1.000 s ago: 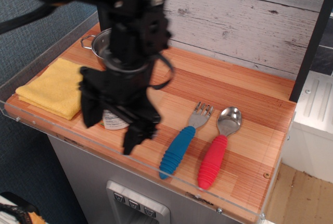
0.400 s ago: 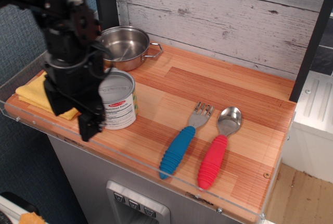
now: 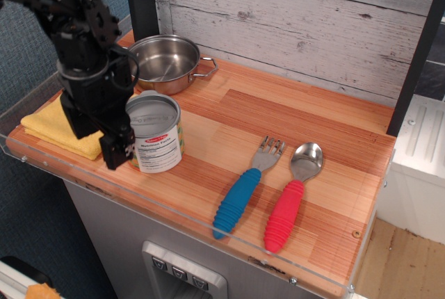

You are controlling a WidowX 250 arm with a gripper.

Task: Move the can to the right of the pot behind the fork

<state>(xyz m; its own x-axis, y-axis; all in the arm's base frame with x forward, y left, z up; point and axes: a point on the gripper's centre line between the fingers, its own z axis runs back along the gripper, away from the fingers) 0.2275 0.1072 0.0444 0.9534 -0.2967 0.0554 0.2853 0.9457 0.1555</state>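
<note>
The can stands upright near the front left of the wooden counter, grey lid up, white label panel facing me. The steel pot sits behind it at the back left, empty. The fork with its blue handle lies to the can's right, tines pointing to the back. My black gripper hangs low just left of the can, beside it and not around it. Its jaws look open and hold nothing. The arm hides part of the pot's left rim.
A red-handled spoon lies right of the fork. A folded yellow cloth lies at the left end, partly under the gripper. A clear acrylic lip runs along the front edge. A plank wall stands behind.
The arm swung from over the can to its left side, uncovering the can and the pot. In the last half second it shifted slightly up and away from the can. The can stayed put.
</note>
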